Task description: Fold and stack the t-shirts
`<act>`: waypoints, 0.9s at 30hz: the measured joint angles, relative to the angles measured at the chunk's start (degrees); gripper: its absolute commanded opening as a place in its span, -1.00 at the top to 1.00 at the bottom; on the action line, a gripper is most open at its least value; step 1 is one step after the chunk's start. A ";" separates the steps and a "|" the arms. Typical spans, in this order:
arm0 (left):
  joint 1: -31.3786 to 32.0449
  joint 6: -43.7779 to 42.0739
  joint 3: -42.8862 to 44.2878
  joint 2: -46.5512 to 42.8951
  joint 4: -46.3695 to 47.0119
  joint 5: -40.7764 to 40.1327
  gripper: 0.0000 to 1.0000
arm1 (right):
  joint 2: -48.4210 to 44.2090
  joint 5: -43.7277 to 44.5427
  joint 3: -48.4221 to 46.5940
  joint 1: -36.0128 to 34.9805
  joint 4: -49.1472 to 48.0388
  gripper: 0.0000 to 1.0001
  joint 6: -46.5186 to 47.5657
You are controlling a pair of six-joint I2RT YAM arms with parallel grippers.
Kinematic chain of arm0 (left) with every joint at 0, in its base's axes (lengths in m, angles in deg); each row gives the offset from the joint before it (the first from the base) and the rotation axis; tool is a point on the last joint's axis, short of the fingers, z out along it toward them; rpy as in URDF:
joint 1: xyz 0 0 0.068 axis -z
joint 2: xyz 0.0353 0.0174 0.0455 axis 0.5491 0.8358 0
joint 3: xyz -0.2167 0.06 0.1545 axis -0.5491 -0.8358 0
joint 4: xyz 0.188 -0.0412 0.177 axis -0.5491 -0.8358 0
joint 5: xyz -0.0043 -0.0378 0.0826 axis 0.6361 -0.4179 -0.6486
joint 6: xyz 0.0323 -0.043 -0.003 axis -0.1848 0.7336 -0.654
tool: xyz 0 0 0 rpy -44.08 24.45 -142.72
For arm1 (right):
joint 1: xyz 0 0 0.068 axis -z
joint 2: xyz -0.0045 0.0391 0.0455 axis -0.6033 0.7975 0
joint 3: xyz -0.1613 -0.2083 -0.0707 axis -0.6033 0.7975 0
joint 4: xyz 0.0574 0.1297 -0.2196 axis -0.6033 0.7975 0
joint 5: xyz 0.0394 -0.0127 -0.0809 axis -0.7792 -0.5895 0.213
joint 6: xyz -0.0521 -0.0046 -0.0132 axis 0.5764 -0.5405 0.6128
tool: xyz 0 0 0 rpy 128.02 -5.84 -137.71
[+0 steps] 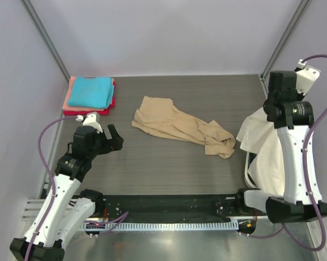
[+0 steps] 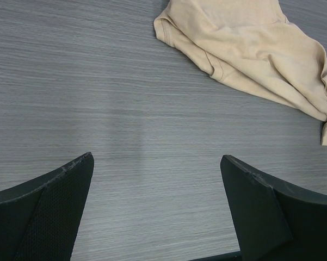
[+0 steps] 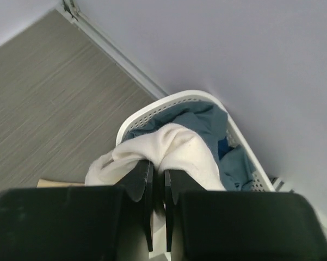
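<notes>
A crumpled tan t-shirt (image 1: 180,126) lies in the middle of the table; it also shows at the top right of the left wrist view (image 2: 255,51). A folded stack with a turquoise shirt (image 1: 90,91) on top of salmon-pink and red ones (image 1: 71,110) sits at the back left. My left gripper (image 1: 115,138) is open and empty above bare table, left of the tan shirt. My right gripper (image 3: 158,174) is shut on a cream-white t-shirt (image 3: 174,149), which hangs from it over the basket (image 1: 261,147).
A white plastic basket (image 3: 179,100) at the right edge holds blue cloth (image 3: 207,122) under the white shirt. Grey walls and metal posts close the back and sides. A cable rail (image 1: 168,224) runs along the near edge.
</notes>
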 measured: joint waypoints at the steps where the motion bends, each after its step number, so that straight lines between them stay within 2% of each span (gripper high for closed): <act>1: 0.00 0.00 0.00 -0.07 0.00 0.00 -0.99 | 1.55 -5.11 0.04 4.02 -0.92 0.98 0.52; 8: 0.00 -0.07 0.00 -0.57 0.00 0.15 -1.00 | 5.57 -33.70 0.63 31.98 -4.44 0.98 -2.25; 11: 0.00 -0.13 0.00 -0.57 0.00 0.22 -1.00 | 4.26 -37.77 2.29 39.23 -6.16 0.98 -5.05; 14: 0.00 -0.13 0.00 -0.57 0.00 0.31 -0.99 | 0.15 -38.21 6.14 40.94 -6.93 0.98 -7.34; 15: 0.00 -0.15 0.00 -0.55 0.02 0.37 -0.99 | -2.05 -38.51 8.15 40.83 -7.67 0.40 -8.07; 16: 0.00 -0.15 0.00 -0.46 0.02 0.61 -0.99 | -4.04 -38.84 9.88 40.65 -8.11 -0.27 -8.63; 17: 0.00 -0.15 0.00 -0.37 0.02 0.92 -0.99 | -6.54 -39.10 12.15 40.57 -8.70 -0.68 -9.46; 18: 0.00 -0.15 0.00 -0.24 0.02 1.29 -0.99 | -8.44 -39.23 14.10 40.57 -9.35 -0.99 -10.05; 21: 0.00 -0.15 0.00 0.22 0.02 2.08 -1.00 | -11.28 -42.60 18.62 40.70 -9.62 -0.99 -11.19; 24: 0.00 -0.15 0.00 0.85 0.02 2.36 -1.00 | -8.83 -50.95 19.71 40.24 -11.96 -0.99 -12.39; 27: 0.00 -0.17 0.09 1.84 0.02 2.60 -1.00 | -4.87 -53.55 20.00 33.46 -14.56 -0.99 -12.96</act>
